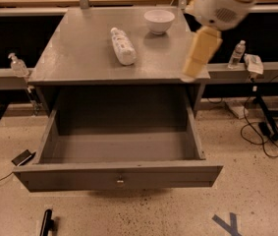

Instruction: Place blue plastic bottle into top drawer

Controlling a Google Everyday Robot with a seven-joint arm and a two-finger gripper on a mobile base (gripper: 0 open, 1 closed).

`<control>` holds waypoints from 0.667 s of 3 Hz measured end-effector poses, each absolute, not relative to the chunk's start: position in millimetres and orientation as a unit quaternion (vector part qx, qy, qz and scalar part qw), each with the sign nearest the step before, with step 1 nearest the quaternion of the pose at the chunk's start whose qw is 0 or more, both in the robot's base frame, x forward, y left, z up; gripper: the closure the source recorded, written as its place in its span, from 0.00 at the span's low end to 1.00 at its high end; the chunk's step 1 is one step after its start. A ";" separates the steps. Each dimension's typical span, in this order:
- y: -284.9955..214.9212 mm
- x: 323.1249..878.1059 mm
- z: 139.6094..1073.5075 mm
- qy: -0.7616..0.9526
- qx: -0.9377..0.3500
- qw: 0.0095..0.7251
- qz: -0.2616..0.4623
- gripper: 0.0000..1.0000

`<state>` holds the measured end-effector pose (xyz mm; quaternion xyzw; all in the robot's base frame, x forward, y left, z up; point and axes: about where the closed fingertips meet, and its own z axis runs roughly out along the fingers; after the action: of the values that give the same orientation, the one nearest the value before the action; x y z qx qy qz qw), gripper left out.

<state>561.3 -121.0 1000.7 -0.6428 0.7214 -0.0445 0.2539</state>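
The blue plastic bottle (123, 45), whitish with a pale label, lies on its side on the grey cabinet top (79, 58), left of centre. The top drawer (119, 173) is pulled fully out below it, its inside bare, with a small round knob (120, 182) on the front panel. My gripper (201, 53), cream-coloured, hangs from the white arm (222, 4) above the cabinet top's right edge. It is well to the right of the bottle and holds nothing that I can see.
A white bowl (159, 20) stands at the back right of the cabinet top. A pump dispenser bottle (18, 65) sits on the left shelf and a small water bottle (236, 54) on the right shelf. A phone (23, 157), cables (261, 132) and blue tape (227, 223) lie on the floor.
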 end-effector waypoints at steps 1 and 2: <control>-75.8 615.2 1013.0 0.713 -0.631 0.306 -0.022 0.00; -58.2 651.2 1019.7 0.735 -0.580 0.350 -0.030 0.00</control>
<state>651.2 -58.2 1019.7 -0.5801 0.7349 -0.0303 0.3500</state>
